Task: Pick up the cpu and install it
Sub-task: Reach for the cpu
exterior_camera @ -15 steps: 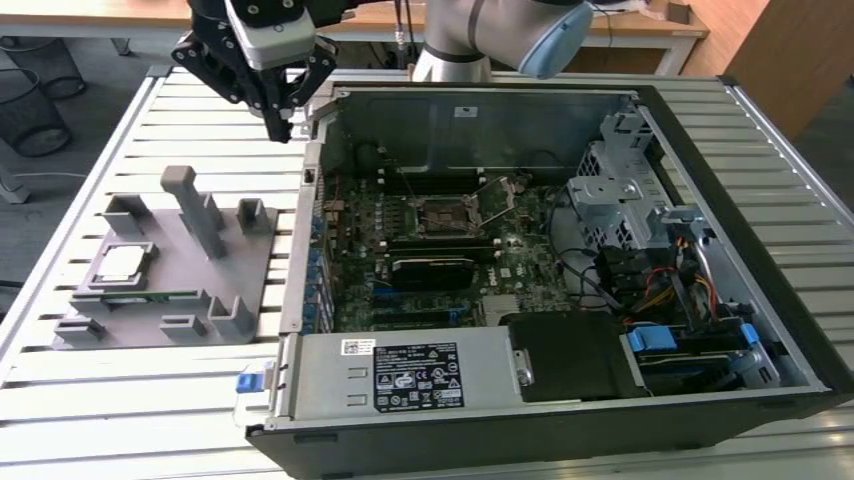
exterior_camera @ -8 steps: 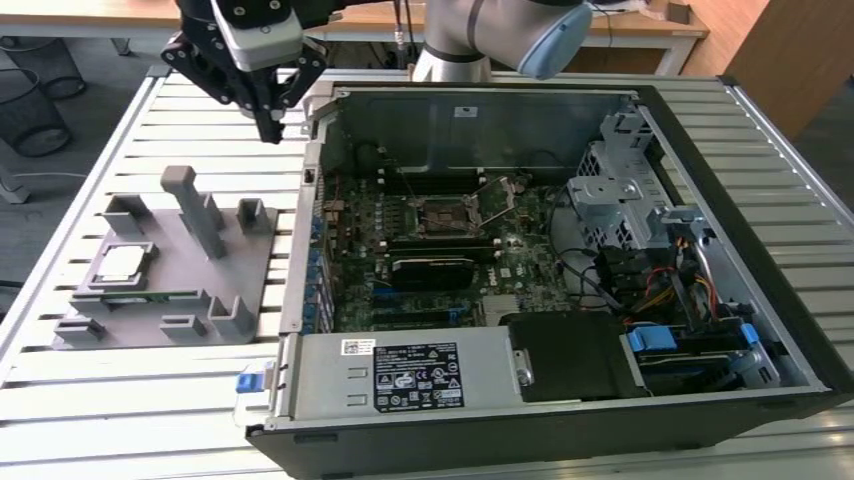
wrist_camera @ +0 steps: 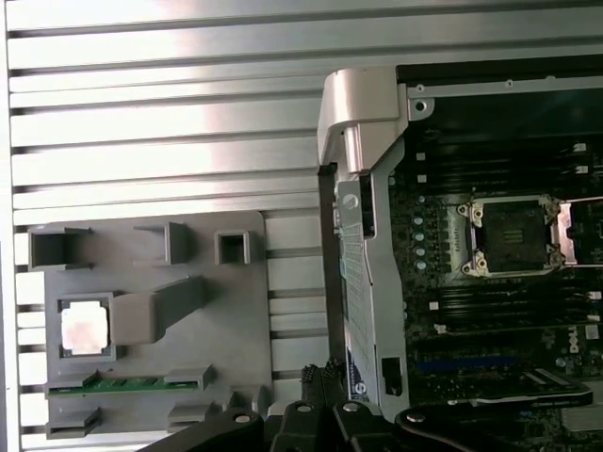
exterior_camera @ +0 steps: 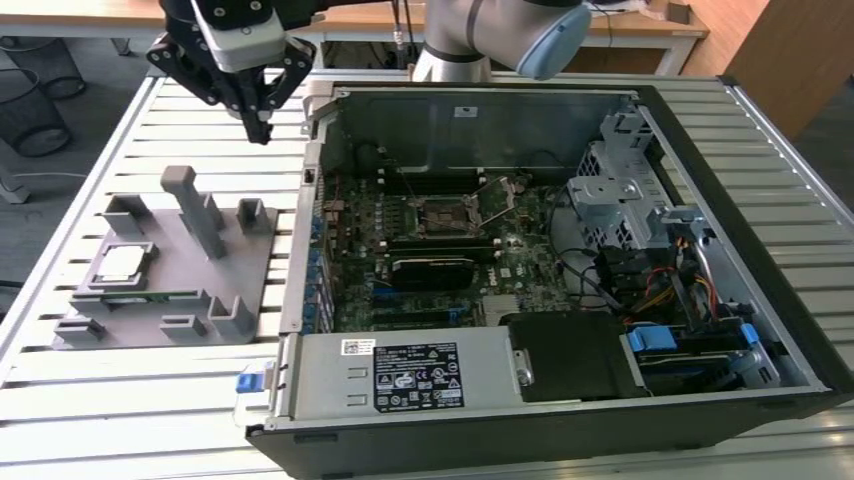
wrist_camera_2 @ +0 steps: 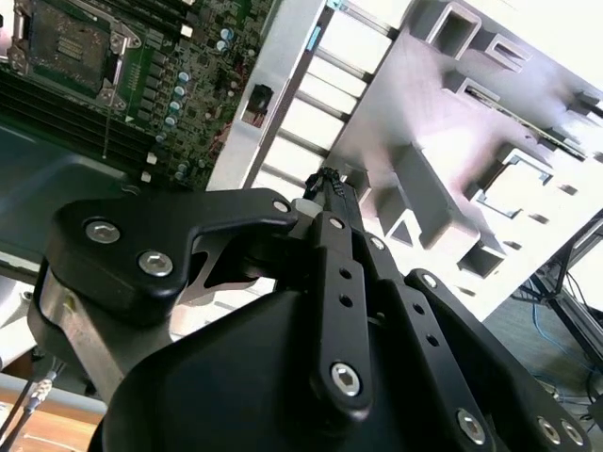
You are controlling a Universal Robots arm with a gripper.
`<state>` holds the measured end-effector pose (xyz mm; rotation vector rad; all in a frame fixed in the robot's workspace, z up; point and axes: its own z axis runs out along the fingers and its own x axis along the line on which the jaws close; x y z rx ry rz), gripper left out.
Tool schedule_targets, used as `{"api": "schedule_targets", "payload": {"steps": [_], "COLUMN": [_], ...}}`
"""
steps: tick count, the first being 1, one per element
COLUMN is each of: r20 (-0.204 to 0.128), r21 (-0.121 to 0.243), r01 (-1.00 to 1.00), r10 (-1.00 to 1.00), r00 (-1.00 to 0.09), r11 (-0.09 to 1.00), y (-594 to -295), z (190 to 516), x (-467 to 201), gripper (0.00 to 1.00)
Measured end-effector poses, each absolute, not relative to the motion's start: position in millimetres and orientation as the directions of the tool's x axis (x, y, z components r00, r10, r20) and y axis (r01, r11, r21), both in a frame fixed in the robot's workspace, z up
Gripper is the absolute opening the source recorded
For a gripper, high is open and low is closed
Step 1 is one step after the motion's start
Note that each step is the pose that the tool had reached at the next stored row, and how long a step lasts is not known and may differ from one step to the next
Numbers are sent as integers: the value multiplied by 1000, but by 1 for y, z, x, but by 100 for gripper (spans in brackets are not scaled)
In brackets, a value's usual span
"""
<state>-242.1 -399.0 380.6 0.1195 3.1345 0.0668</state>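
**Gripper empty over the slatted table, cpu in its holder**

Your gripper (exterior_camera: 258,130) hangs with its fingers together and nothing between them, above the table (exterior_camera: 160,110) just off the open computer case's (exterior_camera: 747,300) corner. The cpu (exterior_camera: 120,262) lies flat in a square recess of the grey holder (exterior_camera: 180,295), near that holder's edge on the exterior view's left and well apart from the gripper. Inside the case, the motherboard socket (exterior_camera: 447,212) has its metal frame swung open.

Glare whitens the cpu (wrist_camera: 85,328) in the first wrist view — surface detail unreadable
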Motion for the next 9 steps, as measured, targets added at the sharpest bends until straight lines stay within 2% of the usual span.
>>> {"api": "schedule_targets", "payload": {"steps": [9], "r20": [-2], "r21": [43], "r01": [76], "r10": [76], "r00": [-997], "r11": [996], "y": [-399], "z": [380], "x": [-255], "gripper": [11]}}
